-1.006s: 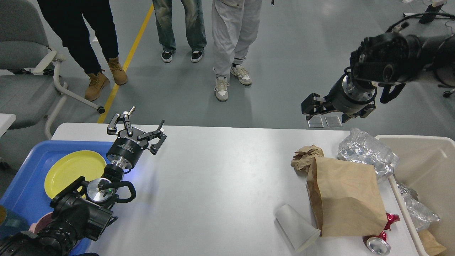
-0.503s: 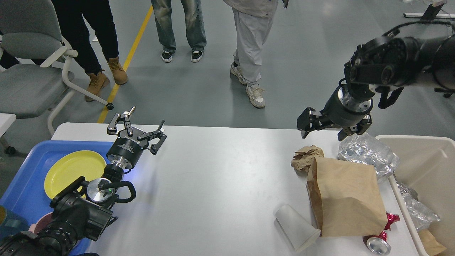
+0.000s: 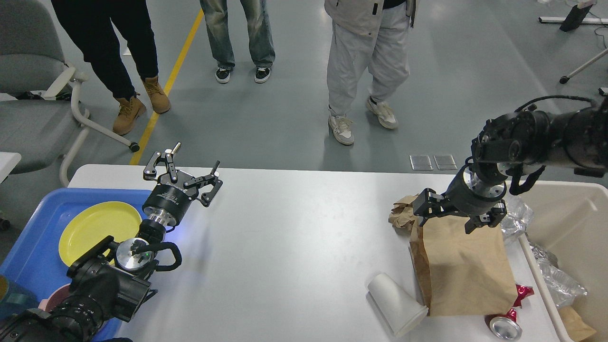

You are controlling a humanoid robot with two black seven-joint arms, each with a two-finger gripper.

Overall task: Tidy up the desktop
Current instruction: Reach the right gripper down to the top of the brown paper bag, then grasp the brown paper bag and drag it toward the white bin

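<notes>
Lowered right gripper (image 3: 455,219); foil in bin (image 3: 577,209)

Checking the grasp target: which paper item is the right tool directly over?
The flat brown paper bag; the crumpled brown paper wad sits left, apart.

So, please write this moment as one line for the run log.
left hand open, idle by blue tray | right hand open over brown paper bag | desktop untidy
</notes>
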